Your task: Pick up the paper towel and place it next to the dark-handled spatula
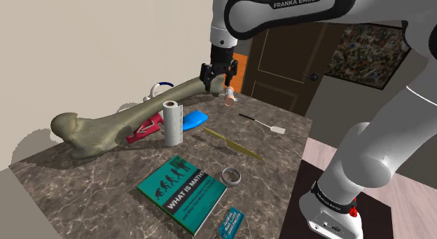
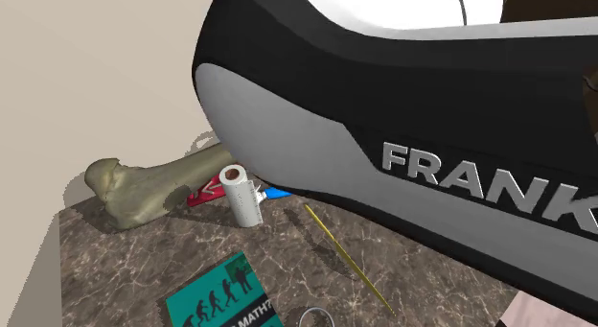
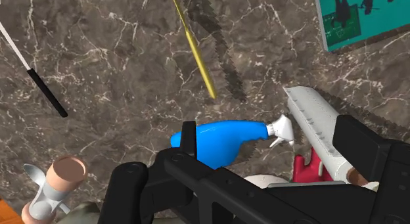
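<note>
The paper towel stands up on the dark table, just in front of the big bone. In the shoulder view the black gripper hangs high at 1 o'clock from it, fingers apart and holding nothing. The spatula with the dark handle lies at 3 o'clock from the towel, well apart.

This looks like a room in a home. Behind the dark stone counter are plain tan walls, a brown door with a knob, and a picture.
</note>
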`<action>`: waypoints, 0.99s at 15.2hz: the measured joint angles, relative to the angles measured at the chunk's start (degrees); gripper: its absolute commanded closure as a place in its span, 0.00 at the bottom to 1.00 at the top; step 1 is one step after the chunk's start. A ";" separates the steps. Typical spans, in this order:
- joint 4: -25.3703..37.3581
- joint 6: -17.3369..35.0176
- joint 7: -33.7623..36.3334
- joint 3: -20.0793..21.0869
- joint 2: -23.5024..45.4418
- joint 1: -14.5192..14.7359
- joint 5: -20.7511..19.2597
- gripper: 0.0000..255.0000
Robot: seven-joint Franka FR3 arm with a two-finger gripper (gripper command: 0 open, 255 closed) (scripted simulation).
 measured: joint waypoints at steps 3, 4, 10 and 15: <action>4.42 1.68 2.95 1.34 6.51 0.47 -1.19 0.00; 6.10 2.23 4.11 1.80 8.90 0.75 -1.71 0.00; 18.47 2.31 9.60 3.20 22.42 2.87 -5.07 0.00; 32.94 -0.15 13.15 3.20 35.25 5.83 -7.98 0.00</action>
